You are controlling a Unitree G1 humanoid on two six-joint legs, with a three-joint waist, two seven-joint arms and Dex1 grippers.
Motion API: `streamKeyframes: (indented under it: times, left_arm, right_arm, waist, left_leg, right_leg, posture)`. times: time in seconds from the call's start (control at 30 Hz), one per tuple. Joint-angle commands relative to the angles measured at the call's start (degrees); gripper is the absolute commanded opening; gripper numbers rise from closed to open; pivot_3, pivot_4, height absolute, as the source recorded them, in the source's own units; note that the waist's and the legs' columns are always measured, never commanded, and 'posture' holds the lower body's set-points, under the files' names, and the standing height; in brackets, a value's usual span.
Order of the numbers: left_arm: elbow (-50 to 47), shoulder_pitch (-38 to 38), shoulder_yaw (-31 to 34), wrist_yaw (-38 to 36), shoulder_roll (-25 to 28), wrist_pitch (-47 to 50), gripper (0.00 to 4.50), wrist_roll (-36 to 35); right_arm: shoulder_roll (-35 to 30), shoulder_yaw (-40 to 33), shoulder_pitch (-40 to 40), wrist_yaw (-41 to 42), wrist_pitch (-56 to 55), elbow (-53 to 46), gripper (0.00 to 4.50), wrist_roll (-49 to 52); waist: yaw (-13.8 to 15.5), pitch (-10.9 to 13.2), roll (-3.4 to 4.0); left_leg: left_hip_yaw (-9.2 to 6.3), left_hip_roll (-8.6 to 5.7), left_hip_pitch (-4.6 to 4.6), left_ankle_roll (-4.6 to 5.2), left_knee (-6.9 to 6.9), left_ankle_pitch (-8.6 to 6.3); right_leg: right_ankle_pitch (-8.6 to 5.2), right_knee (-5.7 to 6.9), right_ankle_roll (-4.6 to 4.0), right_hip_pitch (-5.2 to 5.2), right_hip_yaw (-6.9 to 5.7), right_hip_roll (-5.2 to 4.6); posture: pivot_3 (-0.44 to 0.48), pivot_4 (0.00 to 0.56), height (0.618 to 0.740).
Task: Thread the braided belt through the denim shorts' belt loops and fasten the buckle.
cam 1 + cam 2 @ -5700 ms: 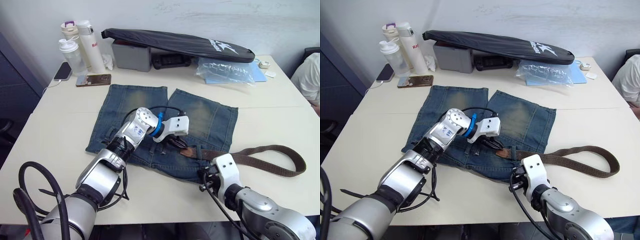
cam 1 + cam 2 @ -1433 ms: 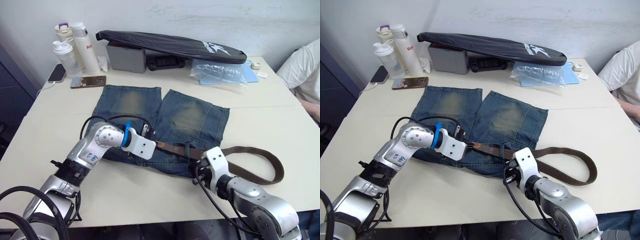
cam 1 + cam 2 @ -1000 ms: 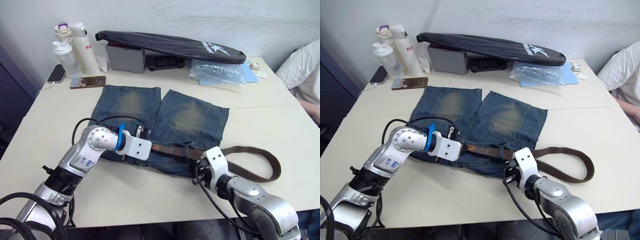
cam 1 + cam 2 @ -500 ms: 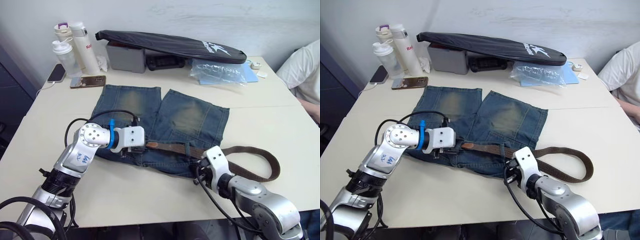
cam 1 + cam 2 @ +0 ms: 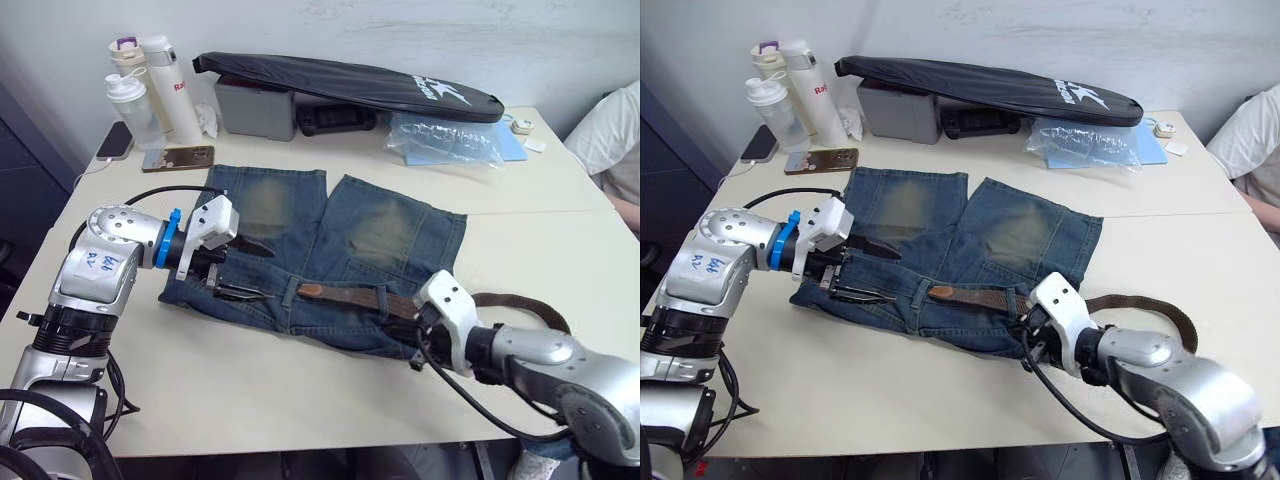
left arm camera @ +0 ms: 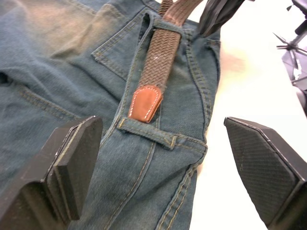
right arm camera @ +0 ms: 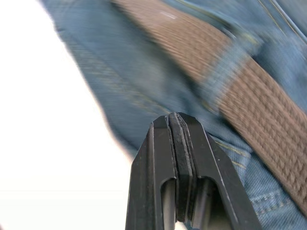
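Left pincer back, belt tip free.

Cream table, seen from the near edge. Lying flat at its middle, denim shorts, legs toward the far side. Trailing right off the shorts onto the bare top, a looping braided belt. Along the far edge: two flasks and a clear bottle at far left, beside them a phone and a brown case; a grey box under a long black bag; a clear plastic bag farther right.
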Motion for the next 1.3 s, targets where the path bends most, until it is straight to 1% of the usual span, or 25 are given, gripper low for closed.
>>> streamKeyframes:
  times: [0.03, 0.1, 0.17, 0.2, 0.23, 0.3, 0.33, 0.4, 0.53, 0.63, 0.73, 0.8, 0.87, 0.9, 0.93, 1.03, 1.13, 1.23, 1.3]
  left_arm:
    - [-1.23, -0.18, 0.20, 0.35, 0.16, -0.33, 4.50, -0.97]
    - [-1.61, 0.16, -0.04, 0.49, 0.04, -0.39, 4.50, -0.91]
    - [-2.22, 0.63, -0.71, 0.46, -0.12, -0.43, 4.50, -0.77]
    - [-2.38, 0.73, -0.96, 0.48, -0.15, -0.45, 4.50, -0.73]
    - [-2.67, 0.74, -1.32, 0.47, -0.35, -0.27, 4.50, -0.84]
    - [-3.03, 0.61, -2.06, 0.57, -0.56, -0.39, 4.50, -0.71]
    - [-3.00, 0.54, -2.35, 0.56, -0.56, -0.57, 4.50, -0.57]
    - [-2.93, 0.51, -2.70, 0.43, -0.43, -0.90, 4.50, -0.35]
    - [-2.88, 0.45, -3.12, 0.56, -0.32, -1.34, 4.50, -0.13]
    - [-2.58, 0.30, -3.46, 0.73, -0.35, -1.44, 4.50, -0.11]
    - [-2.42, 0.29, -3.66, 0.91, -0.45, -1.51, 4.50, -0.13]
    - [-2.00, 0.02, -3.85, 1.22, -0.91, -1.60, 4.50, -0.10]
    - [-1.88, -0.09, -3.92, 1.43, -1.29, -1.58, 4.50, -0.25]
    - [-1.84, -0.12, -3.98, 1.51, -1.51, -1.50, 4.50, -0.31]
    - [-1.77, -0.11, -4.08, 1.55, -1.78, -1.40, 4.50, -0.41]
    - [-1.85, 0.09, -4.20, 1.54, -2.15, -1.15, 4.50, -0.57]
    - [-2.96, 0.37, -4.83, 1.76, -2.02, 2.37, 4.50, -1.07]
    - [-5.53, -0.09, -4.83, 1.69, -3.31, 7.07, 4.50, -3.80]
    - [-6.11, -0.43, -4.81, 2.45, -4.18, 7.66, 4.50, -4.12]
  right_arm:
    - [-5.61, -0.12, -3.15, 4.78, -0.49, -3.63, 0.67, 2.74]
    - [-10.14, 2.74, -4.63, 6.65, -2.24, -4.35, 1.44, 1.29]
    - [-15.04, 10.62, -5.83, 7.50, -7.01, -5.51, 2.53, -4.84]
    - [-16.39, 13.21, -6.02, 7.75, -8.89, -5.59, 3.13, -6.82]
    - [-18.05, 17.81, -6.37, 7.28, -12.63, -4.72, 3.40, -11.88]
    - [-18.05, 22.77, -5.83, 6.59, -16.51, -2.24, 4.30, -16.82]
    - [-18.14, 24.91, -5.67, 6.61, -18.02, -1.20, 4.41, -18.94]
    - [-17.41, 27.76, -4.51, 6.28, -20.87, 1.33, 4.41, -22.42]
    - [-15.03, 29.17, -1.76, 4.98, -22.38, 6.32, 4.41, -26.23]
    - [-14.10, 28.49, -0.86, 4.17, -23.55, 8.71, 3.62, -28.87]
    - [-15.49, 28.06, -0.03, 5.07, -26.55, 10.44, 2.32, -31.78]
    - [-17.60, 27.67, 0.61, 6.41, -30.53, 11.83, 1.44, -34.38]
    - [-18.78, 26.95, 1.46, 7.27, -33.46, 12.86, 0.40, -36.22]
    - [-19.73, 26.14, 2.16, 7.68, -35.69, 13.55, 0.11, -37.22]
    - [-21.04, 24.74, 3.15, 8.22, -39.02, 14.18, 0.04, -38.28]
    - [-23.98, 21.16, 6.01, 9.51, -47.18, 15.56, 0.04, -40.99]
    - [-25.89, 14.74, 10.67, 10.63, -54.44, 17.38, 0.04, -41.21]
    - [-28.95, 6.19, 16.74, 13.73, -63.52, 23.65, 0.04, -41.38]
    - [-29.81, 2.91, 19.41, 15.36, -67.78, 27.57, 0.04, -41.49]
  waist:
    - [-0.01, 0.06, 0.01]
    - [-0.03, 0.09, -0.01]
    - [-0.05, 0.13, 0.06]
    - [-0.03, 0.14, 0.04]
    - [-0.03, 0.15, 0.02]
    - [-0.06, 0.16, 0.01]
    - [-0.06, 0.18, -0.02]
    - [-0.02, 0.19, -0.03]
    - [0.03, 0.19, -0.04]
    - [-0.03, 0.17, -0.13]
    - [-0.05, 0.16, -0.11]
    - [0.03, 0.16, -0.09]
    - [0.33, 0.16, -0.12]
    - [0.46, 0.16, -0.14]
    - [0.60, 0.15, -0.14]
    - [1.42, 0.17, -0.07]
    - [1.75, 0.18, -0.09]
    - [1.70, 0.21, -0.07]
    - [1.84, 0.23, -0.08]
  left_leg:
    - [-0.01, 0.01, 0.00, 0.00, 0.00, 0.00]
    - [0.00, 0.02, 0.00, 0.01, 0.00, 0.00]
    - [0.00, 0.03, 0.00, 0.01, 0.00, -0.01]
    - [0.00, 0.04, 0.01, 0.02, -0.01, -0.01]
    - [-0.01, 0.04, 0.01, 0.02, -0.01, -0.01]
    - [0.00, 0.03, -0.02, 0.02, -0.02, -0.01]
    - [0.00, 0.03, -0.01, 0.03, -0.02, -0.01]
    - [0.01, 0.02, -0.02, 0.03, -0.02, -0.01]
    - [0.00, 0.03, 0.00, 0.02, 0.02, -0.01]
    - [-0.01, 0.06, 0.10, 0.02, 0.05, 0.00]
    - [0.03, 0.05, 0.12, 0.02, 0.12, 0.02]
    - [0.03, 0.04, 0.12, 0.03, 0.13, 0.03]
    - [0.02, -0.01, 0.10, 0.03, 0.14, 0.02]
    - [0.00, -0.02, 0.11, 0.03, 0.16, 0.02]
    - [0.00, -0.03, 0.08, 0.03, 0.17, 0.02]
    - [0.02, -0.08, 0.05, 0.05, 0.20, 0.01]
    - [0.02, -0.09, 0.04, 0.05, 0.22, 0.01]
    - [0.04, -0.08, 0.04, 0.06, 0.24, 0.01]
    - [0.04, -0.09, 0.03, 0.06, 0.26, 0.01]
  right_leg:
    - [0.00, -0.06, 0.00, 0.01, -0.01, 0.01]
    - [0.00, -0.10, -0.01, 0.01, 0.01, -0.01]
    - [-0.02, -0.14, -0.03, 0.01, 0.02, -0.02]
    - [-0.03, -0.16, -0.05, 0.01, 0.01, -0.03]
    - [-0.04, -0.16, -0.08, 0.01, 0.01, -0.03]
    - [-0.05, -0.17, -0.09, -0.01, 0.02, -0.04]
    - [-0.05, -0.17, -0.09, -0.01, 0.02, -0.05]
    - [-0.05, -0.17, -0.09, -0.01, 0.03, -0.05]
    - [-0.05, -0.09, -0.10, 0.00, 0.00, -0.04]
    - [-0.05, -0.03, -0.10, 0.08, -0.02, 0.00]
    - [-0.05, 0.02, -0.10, 0.09, 0.00, -0.02]
    - [-0.05, 0.01, -0.10, 0.10, -0.01, -0.03]
    - [-0.05, 0.01, -0.09, 0.10, -0.04, -0.08]
    - [-0.05, 0.00, -0.09, 0.12, -0.06, -0.09]
    - [-0.05, -0.02, -0.09, 0.12, -0.06, -0.11]
    - [-0.05, -0.03, -0.09, 0.11, -0.06, -0.15]
    - [-0.05, -0.03, -0.09, 0.11, -0.08, -0.13]
    - [-0.05, -0.03, -0.09, 0.14, -0.07, -0.06]
    - [-0.05, -0.04, -0.09, 0.17, -0.08, -0.04]
  posture:
    - [0.000, 0.150, 0.740]
    - [0.000, 0.150, 0.740]
    - [0.000, 0.150, 0.740]
    - [0.000, 0.150, 0.740]
    - [0.000, 0.150, 0.740]
    - [0.000, 0.150, 0.740]
    - [0.000, 0.150, 0.740]
    - [0.000, 0.150, 0.740]
    - [0.000, 0.150, 0.740]
    - [0.000, 0.150, 0.740]
    - [0.000, 0.150, 0.740]
    - [0.000, 0.150, 0.740]
    - [0.000, 0.150, 0.740]
    - [0.000, 0.150, 0.740]
    - [0.000, 0.150, 0.740]
    - [0.000, 0.150, 0.740]
    - [0.000, 0.150, 0.740]
    - [0.000, 0.150, 0.740]
    - [0.000, 0.150, 0.740]
